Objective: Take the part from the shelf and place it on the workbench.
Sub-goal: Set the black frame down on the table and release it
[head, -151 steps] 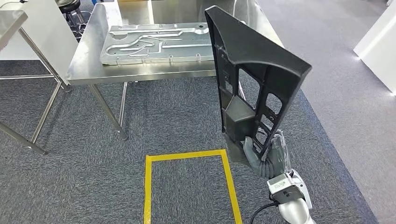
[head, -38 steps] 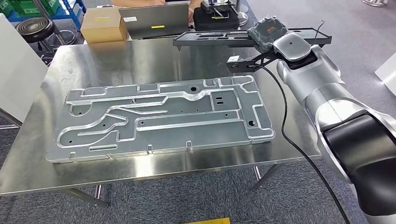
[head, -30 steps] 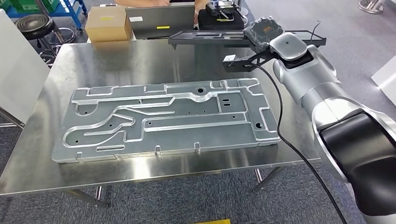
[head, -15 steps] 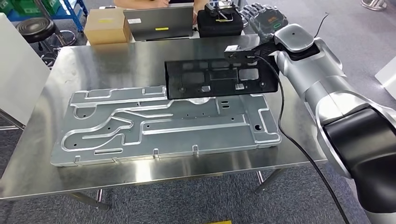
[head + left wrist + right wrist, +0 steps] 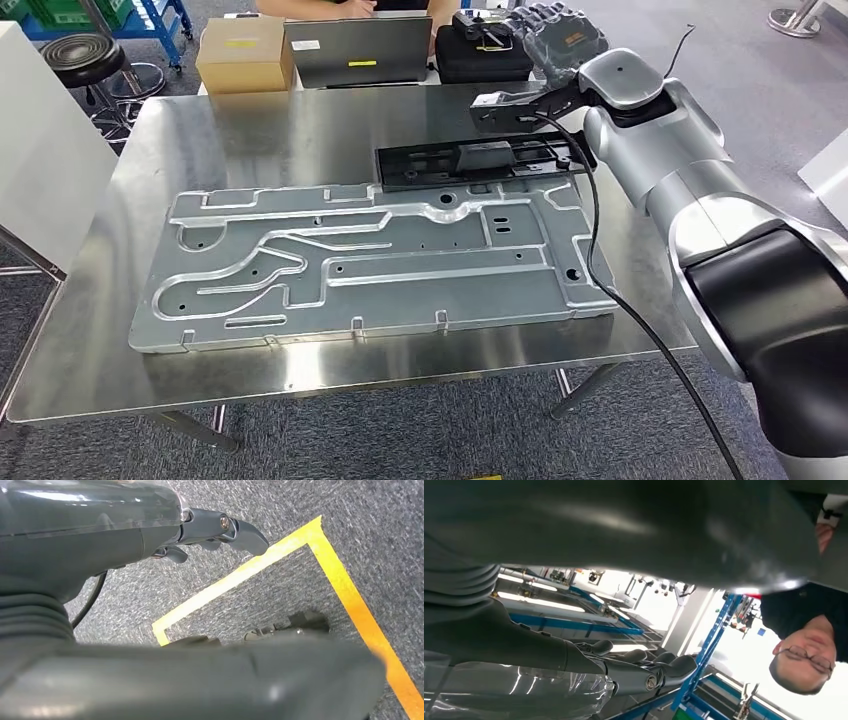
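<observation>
The black plastic part [image 5: 480, 163] lies flat on the steel workbench [image 5: 300, 120], just behind the far right corner of a large aluminium plate [image 5: 380, 260]. My right hand [image 5: 558, 40] hovers above and behind the part's right end, fingers spread, holding nothing. In the right wrist view its fingers [image 5: 644, 672] stretch out with open space between them and the thumb. My left hand [image 5: 100, 545] hangs over the carpet, its fingers [image 5: 235, 530] extended and nothing in it.
A cardboard box [image 5: 245, 55], a laptop [image 5: 358, 50] and a black case [image 5: 485, 55] stand along the bench's far edge, with a person [image 5: 320, 8] behind them. A stool [image 5: 85, 55] stands at far left. Yellow floor tape [image 5: 350, 605] lies under my left hand.
I carried the part to the bench. My right hand held it level over the far edge, tipped it down, then let go; it now lies flat and the hand has risen.
</observation>
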